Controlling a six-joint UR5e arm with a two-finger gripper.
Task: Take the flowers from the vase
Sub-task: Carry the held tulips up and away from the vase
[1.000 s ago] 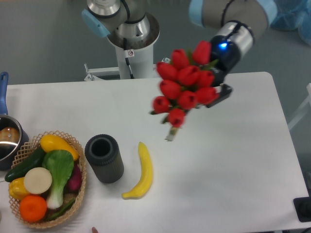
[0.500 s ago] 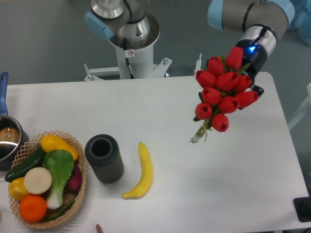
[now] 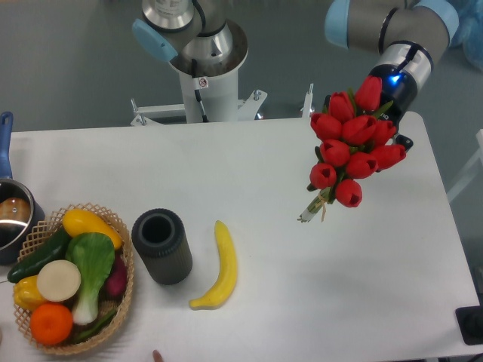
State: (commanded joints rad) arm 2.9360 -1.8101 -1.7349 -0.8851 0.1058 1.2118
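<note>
Since 1 second back the bunch of red tulip buds (image 3: 351, 149) moved a little further to the right, well clear of the dark ribbed cylinder vase (image 3: 161, 246). Gripper (image 3: 386, 128) looks clamped on the bunch, jaws mostly hidden. Pickup's basically done; next it just needs a steady hold.

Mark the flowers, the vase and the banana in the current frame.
flowers (image 3: 351, 147): fixed camera, on a red bud mid-bunch.
vase (image 3: 167, 260): fixed camera, on its ribbed outer wall.
banana (image 3: 223, 260): fixed camera, on the middle of its curve.
</note>
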